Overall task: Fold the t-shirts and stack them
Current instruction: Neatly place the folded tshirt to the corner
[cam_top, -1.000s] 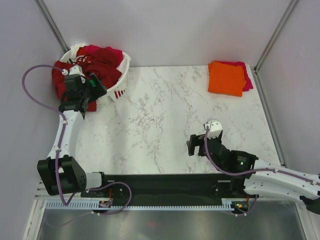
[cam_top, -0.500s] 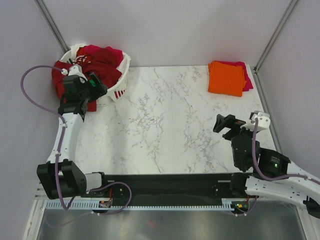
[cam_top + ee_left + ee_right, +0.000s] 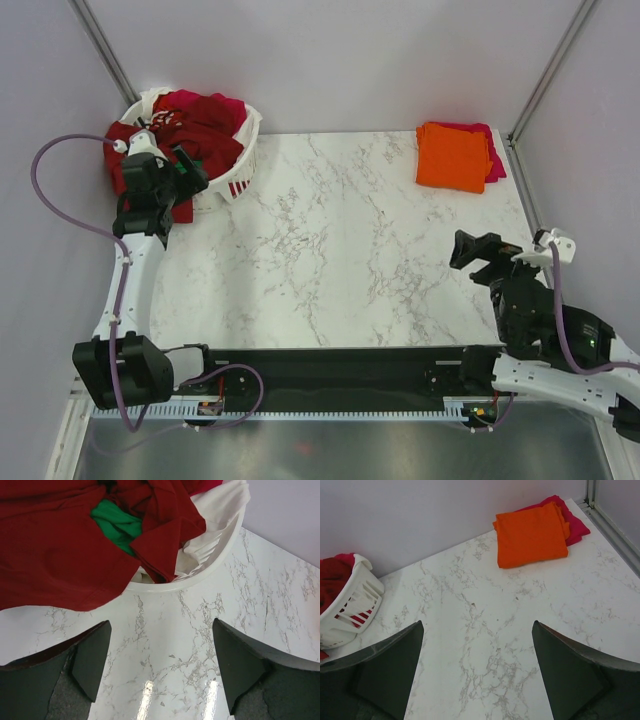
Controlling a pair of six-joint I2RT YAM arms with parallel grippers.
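Step in hand: fetching the next shirt. My left claw [image 3: 161, 630], fingers apart and empty, hovers near the basket [image 3: 220, 550], whose dark red shirt [image 3: 50, 555] overhangs the rim. My right claw [image 3: 477, 625] is likewise apart. The orange shirt [image 3: 532, 532] lies folded in the far corner. Next, I judge: pinch the red hem. Marbled white worktop [image 3: 330, 230]; pale walls.

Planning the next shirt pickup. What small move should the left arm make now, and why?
Probably ease the left gripper forward and down onto the dark red shirt hanging over the basket rim, then close. Its jaws are open and empty over bare table, just short of that cloth; the orange shirt already lies folded on the pink shirt.
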